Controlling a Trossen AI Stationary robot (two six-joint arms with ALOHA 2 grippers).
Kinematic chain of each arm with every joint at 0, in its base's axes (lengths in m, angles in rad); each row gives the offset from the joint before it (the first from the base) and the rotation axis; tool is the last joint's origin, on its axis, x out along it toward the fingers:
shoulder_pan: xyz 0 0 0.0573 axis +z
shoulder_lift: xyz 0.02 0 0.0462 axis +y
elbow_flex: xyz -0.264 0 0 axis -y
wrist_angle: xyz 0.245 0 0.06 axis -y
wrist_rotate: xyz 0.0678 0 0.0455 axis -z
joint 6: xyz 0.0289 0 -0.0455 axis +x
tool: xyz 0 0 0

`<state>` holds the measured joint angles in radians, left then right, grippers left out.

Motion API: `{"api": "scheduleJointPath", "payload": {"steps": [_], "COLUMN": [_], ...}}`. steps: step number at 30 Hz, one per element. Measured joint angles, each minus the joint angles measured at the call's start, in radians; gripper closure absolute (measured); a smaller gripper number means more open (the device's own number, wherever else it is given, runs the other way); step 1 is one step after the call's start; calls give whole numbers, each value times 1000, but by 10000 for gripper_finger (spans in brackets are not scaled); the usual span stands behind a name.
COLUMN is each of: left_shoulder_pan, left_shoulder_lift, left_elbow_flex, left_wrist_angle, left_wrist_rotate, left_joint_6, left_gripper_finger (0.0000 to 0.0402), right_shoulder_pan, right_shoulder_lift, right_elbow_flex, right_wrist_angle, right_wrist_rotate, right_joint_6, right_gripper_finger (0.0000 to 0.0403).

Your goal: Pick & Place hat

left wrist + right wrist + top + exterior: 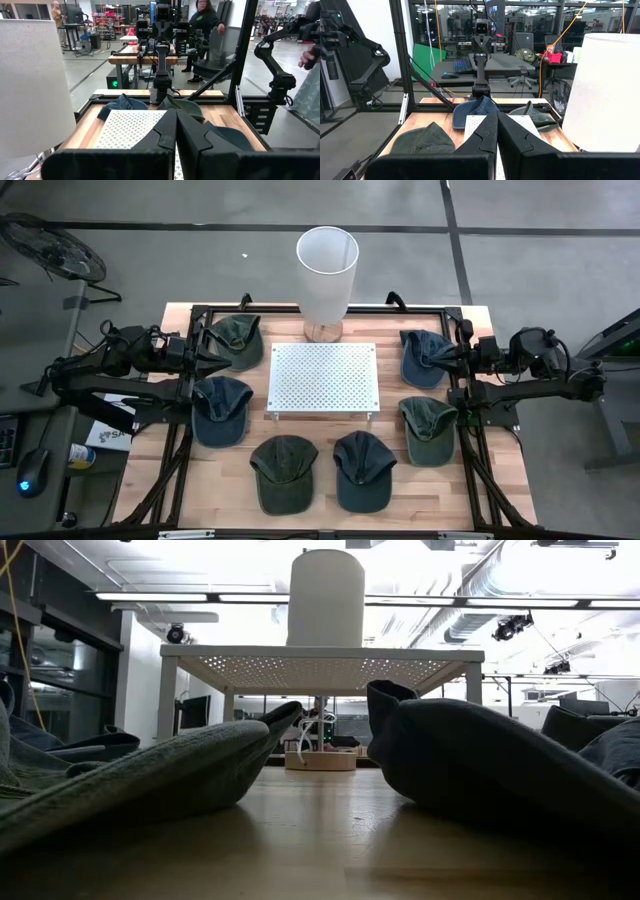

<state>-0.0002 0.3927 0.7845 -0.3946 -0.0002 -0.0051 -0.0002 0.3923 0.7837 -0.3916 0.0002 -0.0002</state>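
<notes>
Several caps lie crown-up on the wooden table around a white perforated platform [322, 376]. On the left are a green cap [237, 340] and a blue cap [222, 408]. Near the front edge lie a green cap [284, 470] and a blue cap [363, 470]. On the right are a green cap [428, 428] and a blue cap [425, 355]. My left gripper [228, 364] [175, 125] hovers level and shut above the left caps. My right gripper [440, 363] [497, 127] hovers level and shut above the right caps. Neither holds anything.
A tall white cylinder [327, 268] stands on a round wooden base at the table's far middle, behind the platform. Black frame rails [185, 430] run along both table sides. People [202, 20] stand in the room beyond the table.
</notes>
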Motion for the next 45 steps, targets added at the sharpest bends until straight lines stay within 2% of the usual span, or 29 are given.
{"api": "scheduleJointPath", "payload": {"steps": [9, 15, 26, 34, 45], "left_shoulder_pan": [0, 0, 0, 0, 0], "left_shoulder_lift": [0, 0, 0, 0, 0], "left_elbow_flex": [0, 0, 0, 0, 0], "left_wrist_angle": [0, 0, 0, 0, 0], "left_wrist_rotate": [0, 0, 0, 0, 0], "left_joint_6": [0, 0, 0, 0, 0], "left_gripper_finger": [399, 399, 399, 399, 399], "right_shoulder_pan": [0, 0, 0, 0, 0], "right_shoulder_lift": [0, 0, 0, 0, 72], "right_elbow_flex": [0, 0, 0, 0, 0], "right_wrist_angle": [0, -1, -15, -100, -228], "right_wrist_rotate": [-1, -2, -4, -2, 98], "right_joint_6": [8, 183, 251, 254, 291], "right_gripper_finger": [402, 402, 402, 402, 402]}}
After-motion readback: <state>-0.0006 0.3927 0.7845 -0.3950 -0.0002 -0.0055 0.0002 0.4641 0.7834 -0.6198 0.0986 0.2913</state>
